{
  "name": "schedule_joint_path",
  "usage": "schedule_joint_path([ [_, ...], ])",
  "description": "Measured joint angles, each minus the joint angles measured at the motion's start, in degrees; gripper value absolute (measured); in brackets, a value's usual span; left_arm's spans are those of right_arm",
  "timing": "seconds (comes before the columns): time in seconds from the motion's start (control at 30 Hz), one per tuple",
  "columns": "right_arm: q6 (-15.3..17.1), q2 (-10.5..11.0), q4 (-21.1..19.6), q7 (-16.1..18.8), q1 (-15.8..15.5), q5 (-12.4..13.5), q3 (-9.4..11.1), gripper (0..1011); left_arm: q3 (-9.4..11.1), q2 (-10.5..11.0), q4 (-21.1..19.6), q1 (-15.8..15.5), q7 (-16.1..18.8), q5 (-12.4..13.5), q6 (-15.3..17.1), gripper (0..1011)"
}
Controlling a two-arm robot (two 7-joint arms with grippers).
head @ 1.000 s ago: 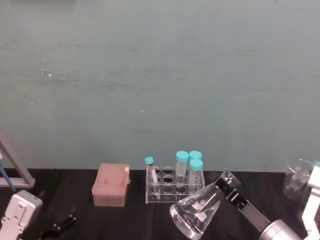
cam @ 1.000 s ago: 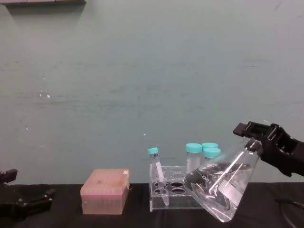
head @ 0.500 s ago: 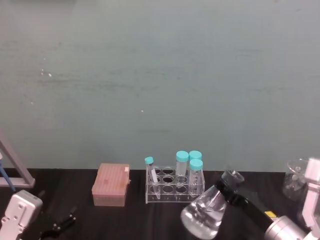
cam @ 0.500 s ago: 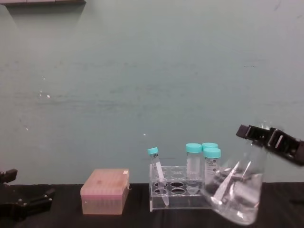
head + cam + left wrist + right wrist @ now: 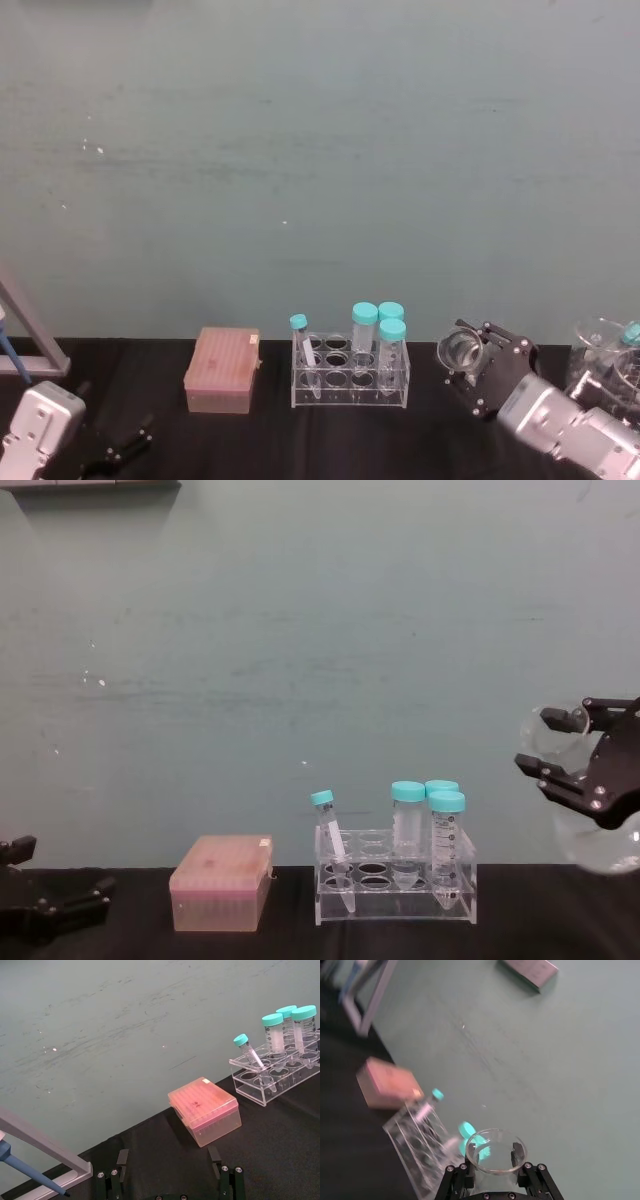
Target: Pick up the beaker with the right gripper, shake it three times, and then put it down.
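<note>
Right of the rack point(image 5: 370, 905), I see the beaker point(image 5: 585, 848) held clear of the black table point(image 5: 280, 940). It is tipped over, with its mouth turned back toward my cameras and its wide base lower, at the chest view's right edge. I read the right gripper point(image 5: 555, 742) as clamped on the neck; in its wrist view the fingers point(image 5: 518, 1152) press the glass just under the flared rim. Three teal-capped tubes point(image 5: 445, 840) stand upright at the rack's right end, and a fourth leans at its left end. A pink box point(image 5: 222, 882) sits left of the rack, apart from it. Low at my far left, the left gripper point(image 5: 170, 1180) sits over the table with its fingers spread, holding nothing. A second glass vessel point(image 5: 598, 350) stands at the far right.
</note>
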Motion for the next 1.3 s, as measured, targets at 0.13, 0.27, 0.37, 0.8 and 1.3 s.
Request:
schedule_joint_path([
  [0.13,-1.0,1.9,0.1,-4.0,0.8,-10.9,-1.3,449,0.0,0.0,0.0,0.0,0.0,0.0,0.0,1000],
  [0.27,-1.0,2.3,0.2,-5.3,0.9,-14.2,-1.4,450,0.0,0.0,0.0,0.0,0.0,0.0,0.0,1000],
  [0.37,-1.0,2.3,0.3,-5.6,0.8,-15.4,-1.2,449,0.0,0.0,0.0,0.0,0.0,0.0,0.0,1000],
  [0.8,1.3,-4.5,1.0,4.5,-1.7,5.6,4.5,449,0.0,0.0,0.0,0.0,0.0,0.0,0.0,1000],
  [1.3,13.9,-9.4,-0.7,9.5,-4.4,19.9,8.1,449,0.0,0.0,0.0,0.0,0.0,0.0,0.0,1000],
])
